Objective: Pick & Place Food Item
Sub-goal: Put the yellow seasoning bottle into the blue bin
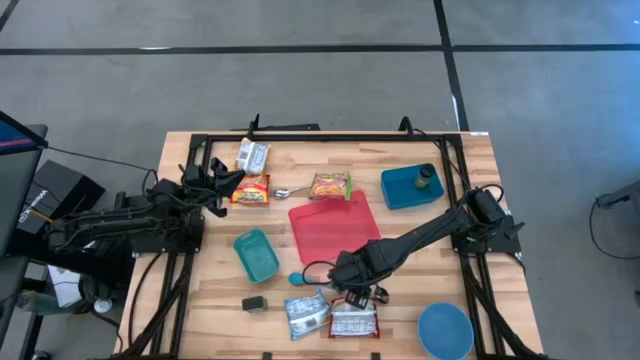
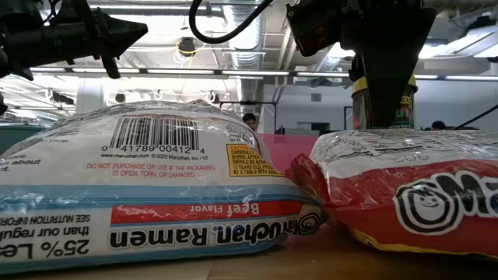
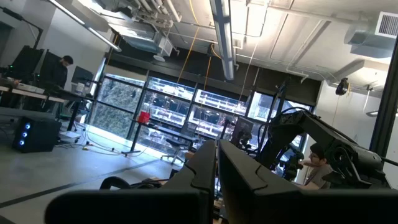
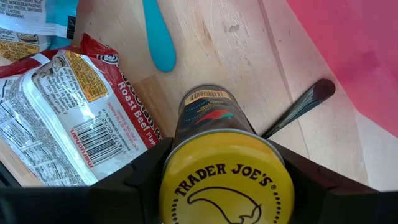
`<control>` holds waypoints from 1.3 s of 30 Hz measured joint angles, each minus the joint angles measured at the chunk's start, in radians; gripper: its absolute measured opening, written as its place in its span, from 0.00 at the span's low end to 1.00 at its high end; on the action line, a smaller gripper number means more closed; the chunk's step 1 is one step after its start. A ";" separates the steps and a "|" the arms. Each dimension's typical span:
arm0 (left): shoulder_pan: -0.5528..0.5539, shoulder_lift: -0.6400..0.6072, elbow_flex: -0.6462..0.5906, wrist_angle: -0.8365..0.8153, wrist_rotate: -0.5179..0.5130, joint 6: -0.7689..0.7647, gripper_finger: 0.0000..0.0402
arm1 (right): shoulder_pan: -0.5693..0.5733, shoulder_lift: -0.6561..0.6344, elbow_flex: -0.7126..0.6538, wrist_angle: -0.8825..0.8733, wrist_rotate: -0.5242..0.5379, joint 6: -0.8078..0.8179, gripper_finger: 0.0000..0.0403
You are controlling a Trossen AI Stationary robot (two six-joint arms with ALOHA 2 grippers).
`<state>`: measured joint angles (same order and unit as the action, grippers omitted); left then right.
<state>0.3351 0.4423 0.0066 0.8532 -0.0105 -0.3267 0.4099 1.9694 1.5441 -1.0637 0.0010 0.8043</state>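
The right gripper (image 4: 224, 177) clamps a Trader Joe's spice jar (image 4: 214, 140) with a yellow lid; the two dark fingers press against opposite sides of the jar just below the lid. In the high view, this gripper (image 1: 358, 285) sits near the front of the table (image 1: 420, 270), just off the front edge of the red cutting board (image 1: 333, 228) and directly behind the red ramen packet (image 1: 354, 320). The low view shows the jar (image 2: 381, 101) upright behind that packet (image 2: 405, 194); whether its base rests on the wood or hangs above it cannot be determined. A blue spoon handle (image 4: 158, 34) and a dark utensil handle (image 4: 298, 106) lie on the table beside the jar.

The left gripper (image 1: 222, 183) waits at the left rear of the table, near another ramen packet (image 1: 250, 190), with its fingers pressed together and nothing between them.

Progress assessment: the grasp is complete, so the pick stage is done or nearly done. The placement remains. The destination is not indicated; candidate receptacles are the blue bowl (image 1: 445, 330), the teal container (image 1: 256, 254) and the dark blue bin (image 1: 410, 187). The blue-and-white Maruchan packet (image 1: 306, 313) lies untouched beside the red one.
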 joint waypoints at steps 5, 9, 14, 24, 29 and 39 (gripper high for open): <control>0.000 0.000 0.000 0.000 0.000 0.000 0.03 | 0.000 0.000 0.000 0.000 0.000 0.000 0.53; 0.000 0.000 0.000 0.000 0.000 0.000 0.03 | 0.000 0.000 0.003 -0.004 0.000 -0.001 0.53; 0.000 0.000 0.000 0.000 0.000 0.000 0.03 | 0.000 -0.004 0.034 -0.017 0.000 -0.020 0.53; 0.000 0.000 0.000 0.000 0.000 0.000 0.03 | 0.002 -0.004 0.122 -0.064 0.009 -0.076 0.53; 0.000 0.000 0.000 0.000 0.000 0.000 0.03 | 0.002 -0.005 0.164 -0.091 0.035 -0.109 0.53; 0.000 0.000 0.000 0.000 0.000 0.000 0.03 | 0.002 -0.005 0.258 -0.109 0.082 -0.198 0.53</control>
<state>0.3351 0.4423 0.0066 0.8532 -0.0108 -0.3267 0.4118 1.9644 1.8021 -1.1724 0.0832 0.6064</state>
